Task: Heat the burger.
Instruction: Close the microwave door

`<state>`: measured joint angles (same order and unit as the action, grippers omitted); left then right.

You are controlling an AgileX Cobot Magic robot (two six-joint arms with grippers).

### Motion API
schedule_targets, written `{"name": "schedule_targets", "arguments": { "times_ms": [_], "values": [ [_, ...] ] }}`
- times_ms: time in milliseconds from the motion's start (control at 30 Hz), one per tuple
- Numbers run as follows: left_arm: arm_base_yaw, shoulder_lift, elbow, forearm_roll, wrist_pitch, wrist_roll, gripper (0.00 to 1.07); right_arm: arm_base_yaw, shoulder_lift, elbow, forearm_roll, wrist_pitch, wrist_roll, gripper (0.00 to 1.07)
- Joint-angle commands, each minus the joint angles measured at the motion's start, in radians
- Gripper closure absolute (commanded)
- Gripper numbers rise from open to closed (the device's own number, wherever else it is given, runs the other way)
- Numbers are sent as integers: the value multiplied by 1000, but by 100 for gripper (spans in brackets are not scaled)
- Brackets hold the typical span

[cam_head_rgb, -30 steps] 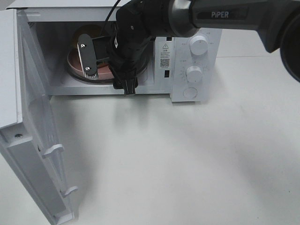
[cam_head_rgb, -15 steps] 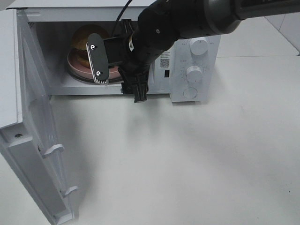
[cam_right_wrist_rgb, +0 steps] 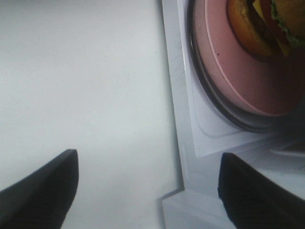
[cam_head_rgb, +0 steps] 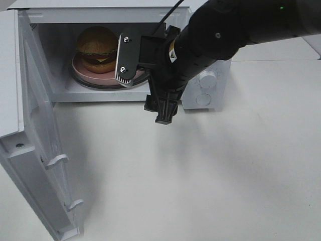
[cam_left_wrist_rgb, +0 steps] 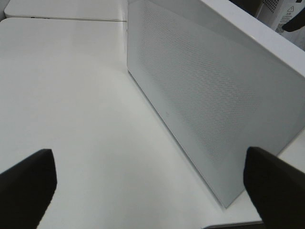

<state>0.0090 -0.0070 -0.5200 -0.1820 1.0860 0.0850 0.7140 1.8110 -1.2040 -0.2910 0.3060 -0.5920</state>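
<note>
Inside microwave (cam_head_rgb: 100, 15), burger (cam_head_rgb: 98, 47) on plate (cam_head_rgb: 80, 69); right jaws released, empty, near burger, not touching.

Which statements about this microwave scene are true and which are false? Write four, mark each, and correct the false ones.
1. The burger sits on a pink plate inside the microwave. True.
2. The microwave door is shut. False: it stands wide open.
3. The right hand grips the burger. False: it is open, holds nothing, and is apart from the burger.
4. The left hand is open. True.
</note>
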Motion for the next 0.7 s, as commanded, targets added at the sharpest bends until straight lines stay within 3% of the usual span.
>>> {"name": "schedule_targets", "arguments": {
  "times_ms": [33, 333, 700],
  "values": [
    [-4, -17, 3, 1, -13, -1, 7, 0, -71, 59, 6, 0, 131, 31],
    [-4, -17, 3, 1, -13, -1, 7, 0, -265, 166, 13, 108, 542, 31],
    [-4, -17, 3, 1, -13, -1, 7, 0, -434, 227, 73, 494, 631, 31]
  ]
}}
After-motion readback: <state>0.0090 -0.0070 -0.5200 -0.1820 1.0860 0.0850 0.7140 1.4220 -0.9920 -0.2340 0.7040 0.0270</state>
